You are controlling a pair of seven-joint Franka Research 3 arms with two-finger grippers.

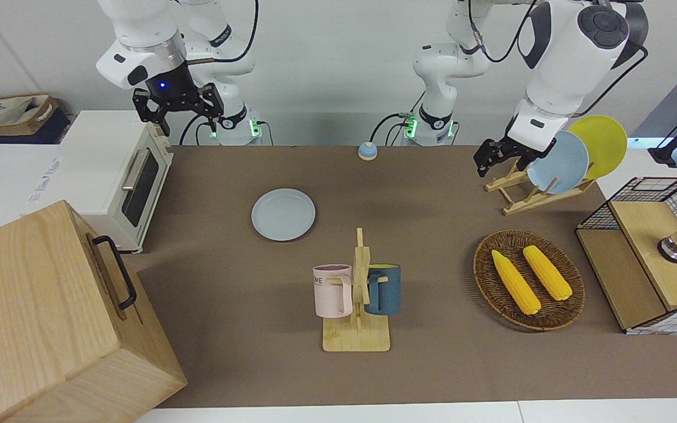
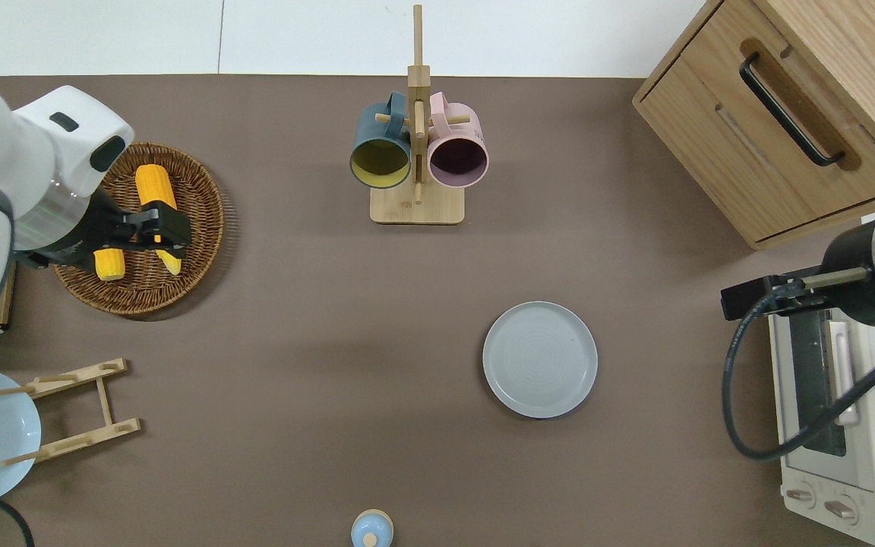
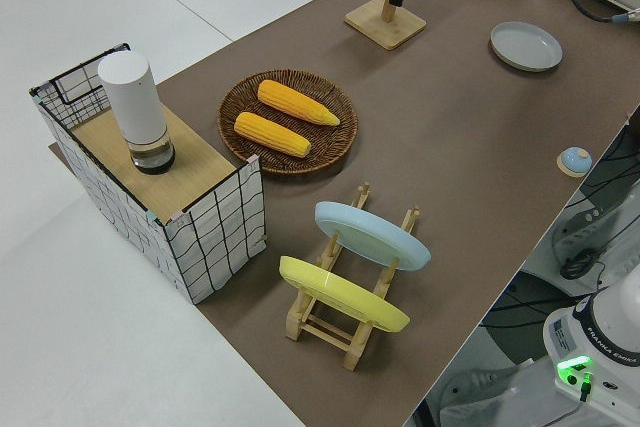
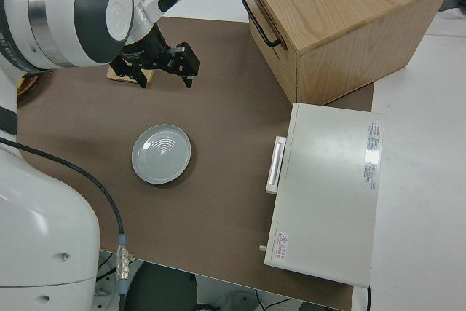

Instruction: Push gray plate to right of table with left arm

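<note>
Left tool (image 2: 150,230), fingers spread and empty, hangs over the corn basket (image 2: 202,251) near its worktop (image 1: 432,364) end; gray plate (image 2: 540,359) lies untouched; next: reach across; right arm parked.

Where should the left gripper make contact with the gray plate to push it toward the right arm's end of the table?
Go for the gray plate at its low raised rim, on the edge facing the left arm's end. It lies flat on the table, so come in low, likely with the left gripper almost at table height, and push sideways.
</note>
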